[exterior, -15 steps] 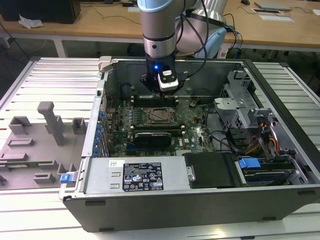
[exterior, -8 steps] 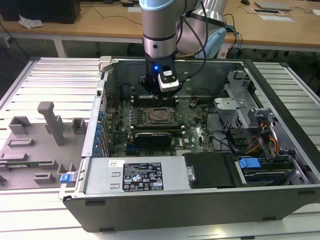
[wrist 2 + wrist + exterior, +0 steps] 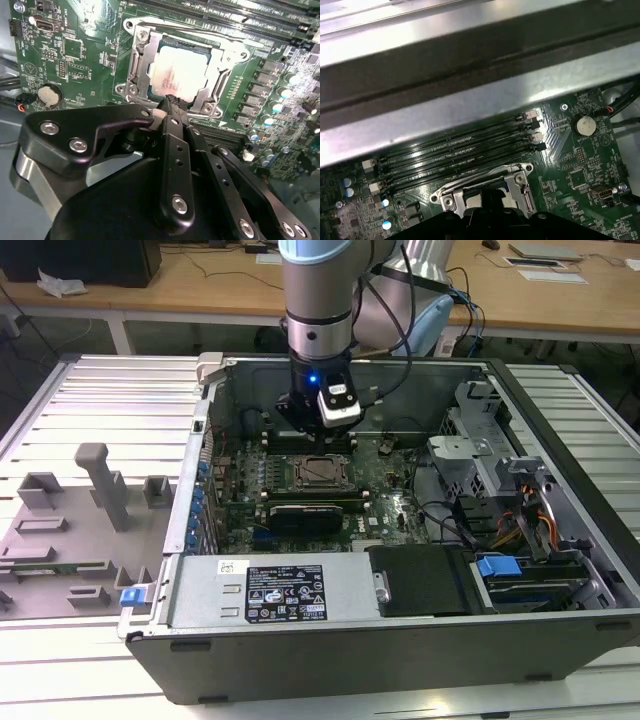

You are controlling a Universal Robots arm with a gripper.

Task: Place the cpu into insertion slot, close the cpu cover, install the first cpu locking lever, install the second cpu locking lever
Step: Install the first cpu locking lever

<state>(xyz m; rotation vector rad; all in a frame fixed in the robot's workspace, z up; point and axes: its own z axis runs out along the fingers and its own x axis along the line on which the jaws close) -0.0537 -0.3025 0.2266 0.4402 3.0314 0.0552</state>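
One end effector [image 3: 172, 104], fingers together, tips beside seated cpu [image 3: 182, 70]

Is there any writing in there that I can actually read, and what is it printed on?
None can be read.
White label on the metal box at the case's front: print too small.
Green circuit board: white markings, too small.
Chip in its socket: no legible marks on its top.
Small sticker beside the label: blurred.

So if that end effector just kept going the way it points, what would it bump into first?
Probably the cpu cover at its near edge, just ahead of the end effector, with the cpu seated in its window; depth is hard to judge.
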